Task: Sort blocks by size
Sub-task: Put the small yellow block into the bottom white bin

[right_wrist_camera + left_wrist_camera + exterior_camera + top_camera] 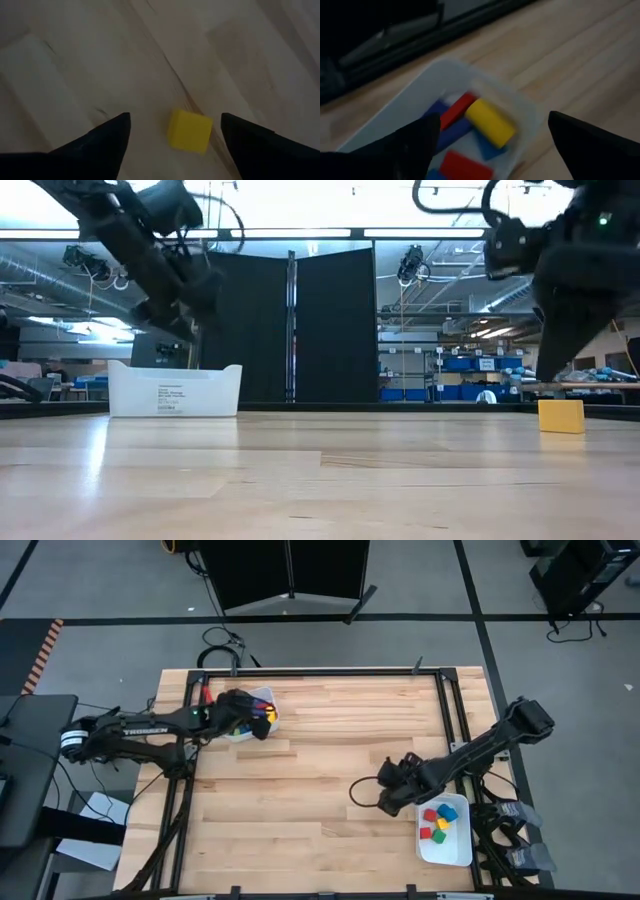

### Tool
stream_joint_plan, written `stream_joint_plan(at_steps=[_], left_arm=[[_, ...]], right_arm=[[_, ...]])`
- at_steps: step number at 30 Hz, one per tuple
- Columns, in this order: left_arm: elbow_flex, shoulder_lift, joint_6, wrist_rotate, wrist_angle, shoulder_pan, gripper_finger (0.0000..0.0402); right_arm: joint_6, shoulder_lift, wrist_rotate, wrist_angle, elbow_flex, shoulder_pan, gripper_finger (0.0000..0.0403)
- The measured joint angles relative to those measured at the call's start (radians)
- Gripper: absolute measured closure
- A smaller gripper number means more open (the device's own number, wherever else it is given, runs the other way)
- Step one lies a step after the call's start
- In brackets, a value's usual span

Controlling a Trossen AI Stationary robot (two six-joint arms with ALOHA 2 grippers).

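Observation:
My left gripper (252,718) hovers open above the white tray (268,698) at the table's far left. In the left wrist view, its fingers stand either side of that tray (520,107), which holds long bars: a yellow bar (490,122) lying on top of red (457,110) and blue (452,132) ones. My right gripper (175,116) is open just above the table at the near right, with a yellow cube (189,131) resting on the wood between and ahead of its fingertips. The cube also shows in the low view (561,416).
A second white tray (455,850) at the near right corner holds short red, blue, green and yellow cubes (440,820). A dark metal frame (320,671) runs around the table's far and side edges. Bare wood lies between the two arms.

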Motion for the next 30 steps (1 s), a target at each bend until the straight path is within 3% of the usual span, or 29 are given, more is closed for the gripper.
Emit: stream_joint_plan(at_steps=[5, 11, 17, 24, 30], left_arm=[[0.0, -0.111, 0.034, 0.002, 0.016, -0.037, 0.0033], [0.0, -0.267, 0.069, 0.002, -0.006, -0.096, 0.006], [0.0, -0.419, 0.104, -0.01, -0.056, -0.164, 0.0087], [-0.126, -0.589, 0.103, -0.02, -0.03, -0.235, 0.0119], [-0.273, -0.711, 0.129, 0.035, 0.062, -0.307, 0.0157]], right_arm=[[0.033, 0.053, -0.029, -0.05, 0.0, -0.018, 0.0065], [-0.01, 0.09, -0.057, -0.034, -0.008, -0.062, 0.0086], [-0.033, 0.083, -0.144, 0.078, -0.091, -0.1, 0.0145], [-0.092, 0.075, -0.11, 0.137, -0.109, -0.085, 0.0259], [-0.123, 0.002, -0.042, 0.114, -0.112, -0.051, 0.026]])
